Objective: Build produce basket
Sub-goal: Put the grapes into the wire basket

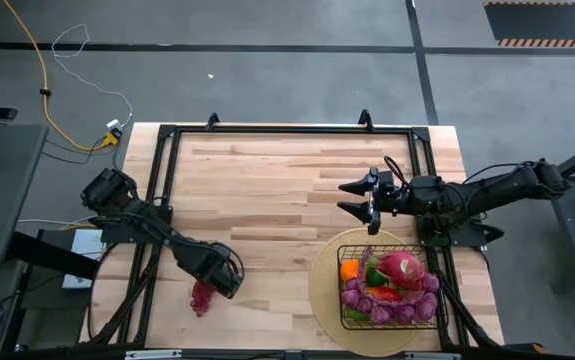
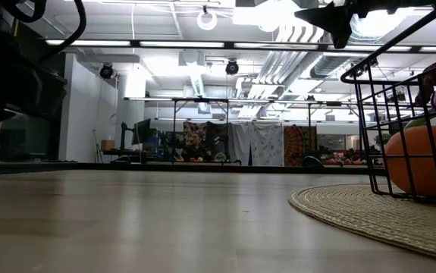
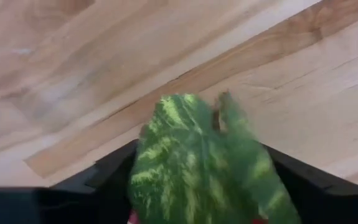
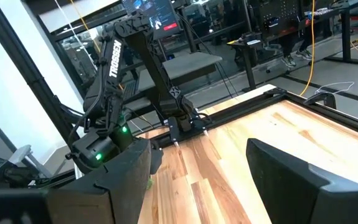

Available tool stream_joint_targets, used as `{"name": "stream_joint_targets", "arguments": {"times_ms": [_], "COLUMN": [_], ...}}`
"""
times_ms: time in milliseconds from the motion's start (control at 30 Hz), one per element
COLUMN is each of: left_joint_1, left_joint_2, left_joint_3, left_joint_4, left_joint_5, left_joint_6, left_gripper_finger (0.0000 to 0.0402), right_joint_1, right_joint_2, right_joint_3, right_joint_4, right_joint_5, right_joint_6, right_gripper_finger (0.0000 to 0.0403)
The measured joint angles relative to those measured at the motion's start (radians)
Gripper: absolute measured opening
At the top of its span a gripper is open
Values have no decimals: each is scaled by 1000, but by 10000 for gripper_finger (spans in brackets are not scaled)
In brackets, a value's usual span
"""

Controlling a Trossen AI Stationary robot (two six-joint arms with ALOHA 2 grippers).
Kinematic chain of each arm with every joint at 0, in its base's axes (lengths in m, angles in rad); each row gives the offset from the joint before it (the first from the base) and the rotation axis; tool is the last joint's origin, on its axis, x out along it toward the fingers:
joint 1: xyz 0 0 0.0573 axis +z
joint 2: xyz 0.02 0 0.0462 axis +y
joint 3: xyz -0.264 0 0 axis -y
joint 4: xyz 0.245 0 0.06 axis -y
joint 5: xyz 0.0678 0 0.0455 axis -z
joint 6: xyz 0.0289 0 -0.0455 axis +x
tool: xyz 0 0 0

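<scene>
The black wire basket (image 1: pixel 340 262) (image 2: pixel 371 129) stands on a round tan mat (image 1: pixel 319 290) (image 2: pixel 354 208) near the table's right near corner. It holds an orange (image 1: pixel 350 269) (image 2: pixel 422 161), a pink dragon fruit (image 1: pixel 401 266), green and red pieces and purple onions (image 1: pixel 392 312). My left gripper (image 1: pixel 217 272) is near the left near corner, closing on a reddish-purple grape bunch (image 1: pixel 202 297) with green leaves (image 3: pixel 191 162). My right gripper (image 1: pixel 345 197) (image 4: pixel 197 186) hovers open and empty just beyond the basket's far side. My left gripper is closing on the grape bunch's green leafy top (image 3: pixel 166 155), which fills the gap between the two dark fingers (image 3: pixel 98 177). The reddish grapes (image 1: pixel 202 297) show beyond the gripper toward the near edge. Whether the bunch is clear of the table I cannot tell.
Black frame rails (image 1: pixel 287 130) run around the tabletop's edges. Bare wood (image 1: pixel 267 190) lies between the two arms. A yellow cable (image 1: pixel 47 95) lies on the floor beyond the left far corner. The room beyond the table holds further tables and screens.
</scene>
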Motion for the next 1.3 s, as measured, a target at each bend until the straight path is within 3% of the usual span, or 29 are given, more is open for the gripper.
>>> {"name": "stream_joint_targets", "arguments": {"times_ms": [233,367,567,767,867,1000,1133,1300], "left_joint_1": [55,105,195,295,348,400,436,465], "left_joint_2": [-68,-136,-324,-536,-607,-652,-683,-698], "left_joint_3": [-1,-1,0,1,2,2,3,2], "left_joint_4": [-13,-13,29,243,424,663,810,826], "left_joint_5": [-141,-224,-431,-610,-607,-500,-415,-359], "left_joint_6": [92,168,352,707,949,1247,1379,1383], "left_gripper_finger": [156,113,92,96,96,96,96,97], "right_joint_1": [0,0,0,0,0,0,0,2], "right_joint_2": [0,0,0,1,7,13,18,21], "right_joint_3": [0,0,-1,-2,-2,-2,-2,-2], "right_joint_4": [-1,0,13,61,100,137,182,203], "right_joint_5": [0,0,0,0,-11,-23,-32,-36], "right_joint_6": [11,22,46,57,68,63,56,49], "right_gripper_finger": [255,255,255,255,255,255,255,255]}}
